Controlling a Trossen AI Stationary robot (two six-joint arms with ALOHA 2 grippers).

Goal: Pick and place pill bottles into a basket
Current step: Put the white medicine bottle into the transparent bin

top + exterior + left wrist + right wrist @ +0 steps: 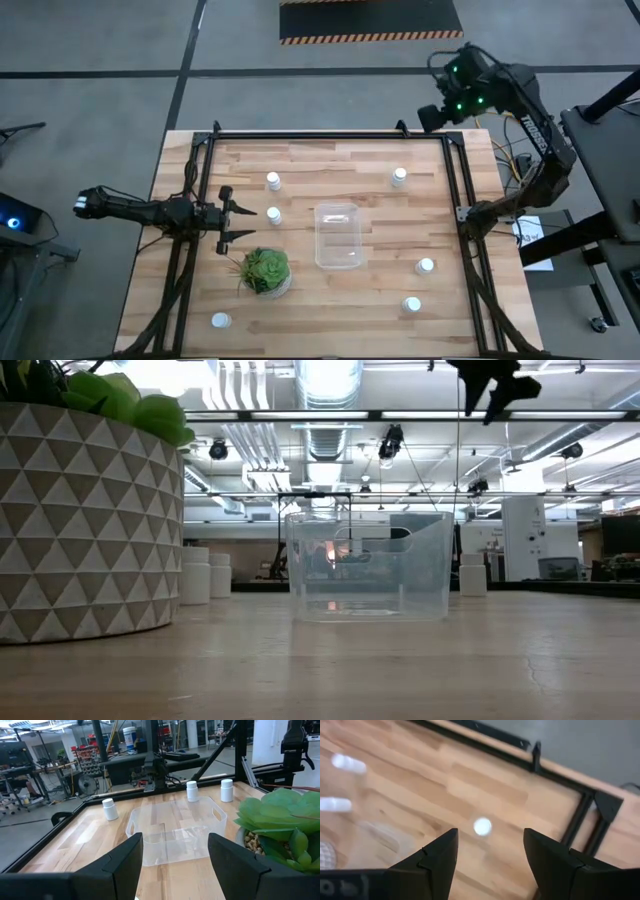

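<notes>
Nothing done yet: basket [338,236] is sitting empty mid-bench, all six bottles [273,181] still standing out on the bench [330,310] around it, none touching it. Bottles are small, white, capped, upright; basket is clear with rounded corners. Left claw [232,221] is hovering spread, empty, beside the plant [265,270]. Right claw [487,857] is hanging high over the far right corner, spread, empty.
</notes>
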